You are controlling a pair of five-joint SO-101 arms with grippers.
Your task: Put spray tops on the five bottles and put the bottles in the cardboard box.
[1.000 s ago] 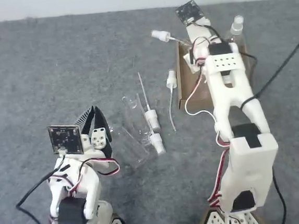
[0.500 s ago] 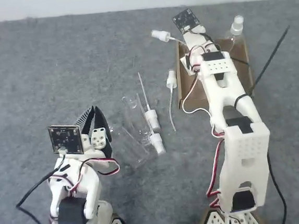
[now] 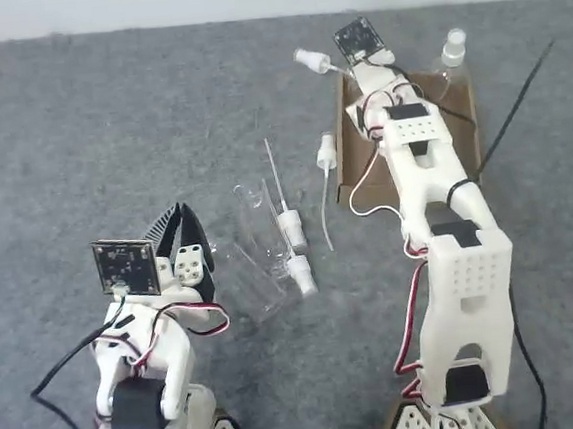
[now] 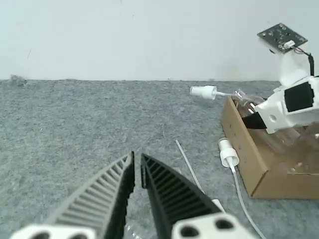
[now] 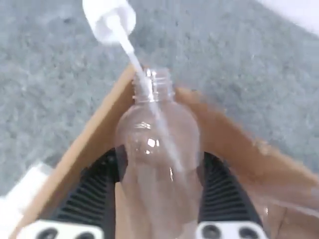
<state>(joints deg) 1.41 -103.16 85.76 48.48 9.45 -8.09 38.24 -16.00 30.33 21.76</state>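
My right gripper (image 5: 160, 159) is shut on a clear bottle (image 5: 157, 119) at the far left corner of the cardboard box (image 3: 342, 119). The bottle's neck points out over the box wall. A white spray top (image 5: 107, 20) hangs beyond the neck, with its tube reaching down into the bottle. A capped bottle (image 3: 451, 54) stands at the box's far right corner. Clear bottles (image 3: 244, 278) lie on the carpet beside two spray tops (image 3: 294, 244); another spray top (image 3: 328, 151) lies against the box. My left gripper (image 4: 137, 158) hovers shut and holds nothing, near the lying bottles.
Grey carpet (image 3: 108, 120) covers the table, with open room at the far left. A white wall (image 4: 124, 35) runs behind the table. The right arm's black cable (image 3: 518, 104) trails past the box's right side.
The right arm swung slightly left with the bottle. The spray top at its neck moved farther away and a little right. The left arm stayed still.
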